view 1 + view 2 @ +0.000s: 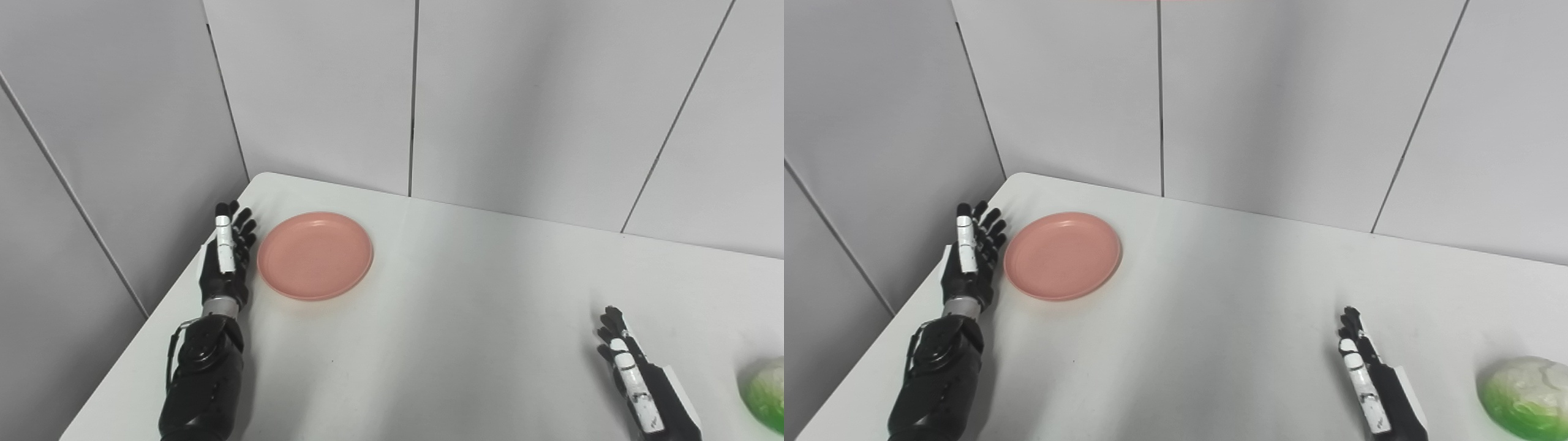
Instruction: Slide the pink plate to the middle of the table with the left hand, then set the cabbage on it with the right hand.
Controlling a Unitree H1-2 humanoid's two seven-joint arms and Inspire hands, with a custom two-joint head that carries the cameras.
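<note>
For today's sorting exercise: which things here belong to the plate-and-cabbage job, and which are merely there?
Belong to the job:
pink plate
cabbage
left hand
right hand

Merely there:
white table
grey wall panels

Our left hand (pixel 225 260) lay edge-up with its fingers (pixel 244 228) straight and apart, holding nothing; our left arm reached forward from the bottom edge; our right hand (pixel 1369 383) rested low, fingers extended, empty.
</note>
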